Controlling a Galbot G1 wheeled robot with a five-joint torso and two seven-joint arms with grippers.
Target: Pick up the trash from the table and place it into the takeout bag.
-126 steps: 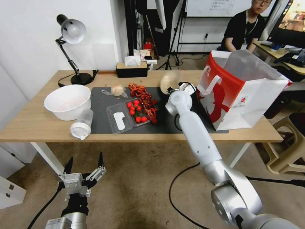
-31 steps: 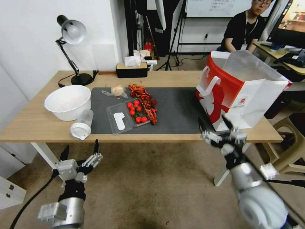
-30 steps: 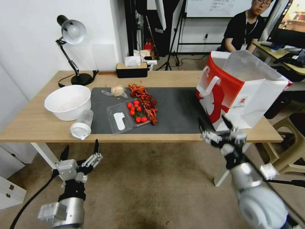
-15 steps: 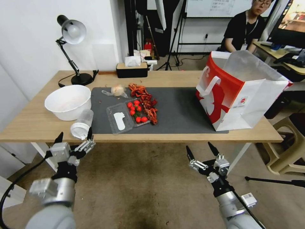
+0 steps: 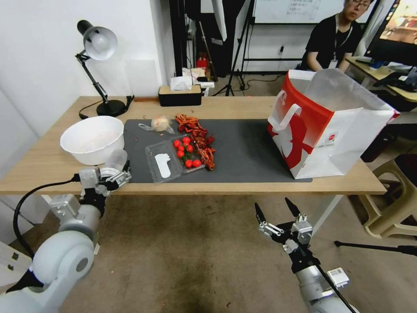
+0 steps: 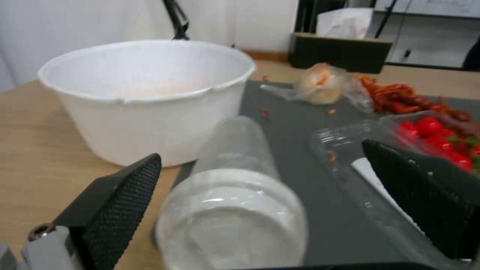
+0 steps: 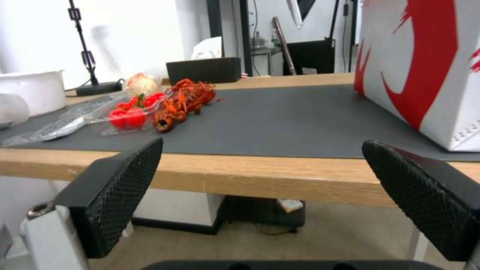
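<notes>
- I am looking at the clear white-lidded cup (image 5: 114,161): it is lying on its side at the table's (image 5: 43,167) near edge, white lid toward me, clear body pointing back at the white bowl (image 5: 92,139), straddling the left border of the dark grey mat (image 5: 243,152).
- In the left wrist view, the cup (image 6: 235,195) is lying between the two black fingers (image 6: 122,198); I cannot tell whether either pad is touching it.
- I am reading the left gripper (image 5: 106,176) as spread wide at the table edge, bracketing the lid end of the cup, nothing clamped.
- The right gripper (image 5: 278,215) is held just above tabletop height, in front of the table, fingers parted and empty; its wrist view is showing the table edge (image 7: 280,176) and the bag's red-and-white panel (image 7: 425,71).
- The takeout bag (image 5: 330,130) is standing upright and open-mouthed on the right end of the table, well apart from the cup.
- The small clear food bag (image 5: 160,124), the crayfish shells (image 5: 200,139) and the clear tray of tomatoes (image 5: 173,158) are lying on the mat.
- Compared with half a second ago: the left gripper is now up at the table edge around the cup, having moved forward from in front of it; the right gripper is staying low; the cup and the bag are sitting where they were.
</notes>
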